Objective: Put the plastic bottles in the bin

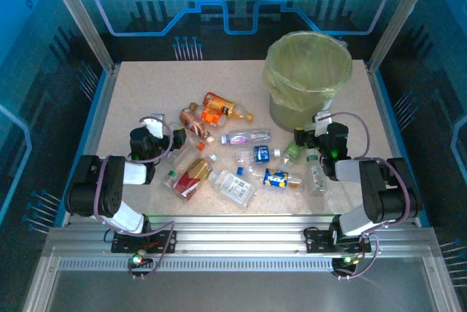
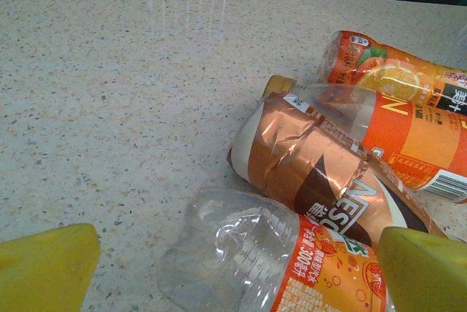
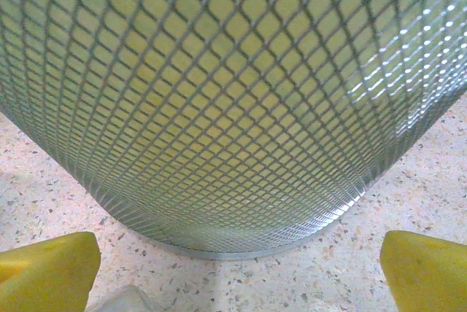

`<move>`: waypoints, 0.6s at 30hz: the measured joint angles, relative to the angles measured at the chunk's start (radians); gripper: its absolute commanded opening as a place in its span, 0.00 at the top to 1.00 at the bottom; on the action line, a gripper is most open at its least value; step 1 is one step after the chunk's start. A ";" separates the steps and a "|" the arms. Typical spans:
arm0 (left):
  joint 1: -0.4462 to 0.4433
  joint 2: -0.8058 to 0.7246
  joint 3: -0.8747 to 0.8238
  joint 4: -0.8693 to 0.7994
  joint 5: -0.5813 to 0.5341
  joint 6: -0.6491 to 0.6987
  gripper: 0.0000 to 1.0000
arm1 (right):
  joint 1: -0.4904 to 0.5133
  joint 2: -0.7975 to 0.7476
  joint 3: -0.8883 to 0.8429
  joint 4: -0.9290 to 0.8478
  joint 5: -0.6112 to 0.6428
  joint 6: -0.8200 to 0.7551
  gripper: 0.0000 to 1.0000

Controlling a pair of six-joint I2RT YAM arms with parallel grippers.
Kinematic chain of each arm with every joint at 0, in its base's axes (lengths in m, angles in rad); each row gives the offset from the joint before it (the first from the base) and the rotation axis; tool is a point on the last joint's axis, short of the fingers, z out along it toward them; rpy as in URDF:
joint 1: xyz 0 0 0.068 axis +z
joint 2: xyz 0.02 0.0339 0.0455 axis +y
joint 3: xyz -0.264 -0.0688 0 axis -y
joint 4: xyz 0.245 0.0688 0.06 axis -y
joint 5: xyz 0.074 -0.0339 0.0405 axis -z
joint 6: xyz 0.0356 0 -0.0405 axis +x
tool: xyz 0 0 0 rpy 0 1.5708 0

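top external: the speckled table (image 1: 131, 93) carries the mesh bin (image 1: 306, 79) at its far right, liner mouth up for drops from above, with bare room far left. the plastic bottles (image 1: 246, 137) lie scattered mid-table between the arms. the left gripper (image 1: 151, 122), fingers spread wide and empty, faces a brown nescafe bottle (image 2: 321, 173). the right gripper (image 1: 321, 118), equally wide, sits just beside the bin's foot.

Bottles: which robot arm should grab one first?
Probably the left. The left gripper is open, with a clear orange-labelled bottle lying just ahead between its fingers. The right gripper, open too, faces the mesh wall of the bin.
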 measured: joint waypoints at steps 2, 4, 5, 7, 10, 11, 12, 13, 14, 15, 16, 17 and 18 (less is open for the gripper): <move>0.000 0.000 0.000 0.000 0.000 0.000 0.01 | 0.000 0.000 0.000 0.000 0.000 0.000 0.00; 0.000 0.000 0.000 0.000 -0.008 -0.002 0.01 | 0.000 0.000 0.000 0.000 0.000 0.000 0.00; 0.000 0.000 0.000 0.000 -0.014 -0.003 0.01 | 0.000 0.000 0.000 0.000 0.000 0.000 0.00; 0.000 0.000 0.000 0.000 -0.026 -0.003 0.01 | 0.000 0.000 0.000 0.000 0.000 0.000 0.00; 0.000 -0.001 -0.002 0.005 -0.040 -0.004 0.01 | 0.000 0.000 0.000 0.000 0.000 0.000 0.00; 0.000 -0.006 -0.003 0.006 -0.046 -0.005 0.01 | 0.000 0.000 0.002 -0.002 0.000 0.000 0.00; 0.000 -0.017 -0.007 0.005 -0.054 -0.008 0.01 | 0.000 0.000 0.006 -0.011 0.000 0.000 0.00; 0.001 -0.031 -0.010 0.002 -0.061 -0.010 0.01 | 0.000 -0.002 0.011 -0.021 0.000 0.000 0.00; 0.001 -0.053 -0.012 -0.009 -0.065 -0.012 0.01 | 0.000 -0.005 0.019 -0.034 0.000 0.000 0.00; 0.001 -0.080 -0.012 -0.018 -0.070 -0.015 0.01 | 0.000 -0.010 0.024 -0.044 0.000 0.000 0.00; 0.001 -0.103 -0.012 -0.024 -0.072 -0.018 0.01 | 0.000 -0.018 0.028 -0.051 0.001 0.000 0.00; 0.001 -0.129 -0.012 -0.034 -0.077 -0.023 0.01 | 0.000 -0.030 0.030 -0.059 0.002 0.000 0.00; 0.001 -0.156 -0.012 -0.045 -0.081 -0.024 0.01 | 0.000 -0.043 0.031 -0.068 0.005 0.000 0.00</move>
